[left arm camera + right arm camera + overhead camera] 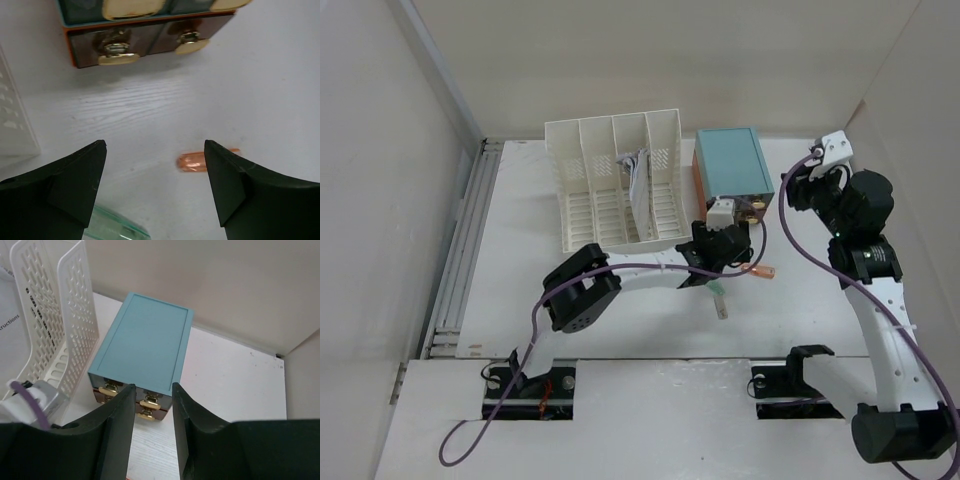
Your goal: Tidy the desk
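Observation:
The white desk [630, 320] carries a white slotted file rack [610, 190] and a teal-topped box with orange drawers [732, 165]. My left gripper [155, 150] hovers low over the desk just in front of the box's drawers [145, 42]. It is open, with nothing between its fingers. A small orange capped item [192, 161] lies by its right finger, and a translucent green item [117, 227] lies under its left finger. My right gripper [153, 387] hangs higher, above and in front of the box [145, 340]. Its jaws are apart and hold nothing.
Papers stand in one slot of the file rack [638, 180]. The orange item [760, 270] and the green item [718, 298] lie in front of the box. A purple cable [800, 250] loops beside the right arm. A wall and a metal rail border the desk's left side [465, 240].

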{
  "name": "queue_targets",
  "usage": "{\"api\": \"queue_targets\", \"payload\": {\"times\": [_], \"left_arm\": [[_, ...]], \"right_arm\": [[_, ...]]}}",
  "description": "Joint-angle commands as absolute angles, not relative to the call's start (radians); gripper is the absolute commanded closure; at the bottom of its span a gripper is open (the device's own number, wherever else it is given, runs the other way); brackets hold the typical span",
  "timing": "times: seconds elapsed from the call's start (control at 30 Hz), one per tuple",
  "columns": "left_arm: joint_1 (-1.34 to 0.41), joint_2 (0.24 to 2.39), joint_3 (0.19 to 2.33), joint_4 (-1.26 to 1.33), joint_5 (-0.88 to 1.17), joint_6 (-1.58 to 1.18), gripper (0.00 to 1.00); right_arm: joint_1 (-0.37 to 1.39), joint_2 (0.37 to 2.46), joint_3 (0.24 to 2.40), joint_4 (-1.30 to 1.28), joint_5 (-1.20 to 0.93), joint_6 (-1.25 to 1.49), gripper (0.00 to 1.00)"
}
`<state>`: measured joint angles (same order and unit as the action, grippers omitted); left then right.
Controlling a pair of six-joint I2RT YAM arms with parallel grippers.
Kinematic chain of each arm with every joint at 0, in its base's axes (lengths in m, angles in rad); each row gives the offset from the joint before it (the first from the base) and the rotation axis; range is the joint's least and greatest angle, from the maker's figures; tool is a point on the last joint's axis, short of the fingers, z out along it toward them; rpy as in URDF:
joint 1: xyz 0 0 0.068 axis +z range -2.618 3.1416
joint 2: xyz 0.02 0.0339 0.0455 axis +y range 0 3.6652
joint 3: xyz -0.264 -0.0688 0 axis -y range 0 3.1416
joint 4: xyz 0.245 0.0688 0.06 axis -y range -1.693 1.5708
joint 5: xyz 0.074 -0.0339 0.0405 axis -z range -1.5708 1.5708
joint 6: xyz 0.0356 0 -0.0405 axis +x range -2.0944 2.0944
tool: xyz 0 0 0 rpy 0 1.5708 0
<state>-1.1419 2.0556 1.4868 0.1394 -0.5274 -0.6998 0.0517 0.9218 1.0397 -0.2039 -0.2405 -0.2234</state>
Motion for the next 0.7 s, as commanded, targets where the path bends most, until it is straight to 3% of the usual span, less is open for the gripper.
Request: {"api": "queue_targets", "payload": {"times": [0.0,0.67], "left_arm": [[-1.101,2.091,1.557,0.048,-0.54,-0.675,0.23],[-1.046,2.362,1.879,-0.047,-0.695,-0.615,0.26]], "right_arm": [[0.038,0.913,1.088,-0.219,-0.222,-0.158,0.6],[0.02,0.894,1.078,-0.229,-0.222,-0.13,0.61]]}}
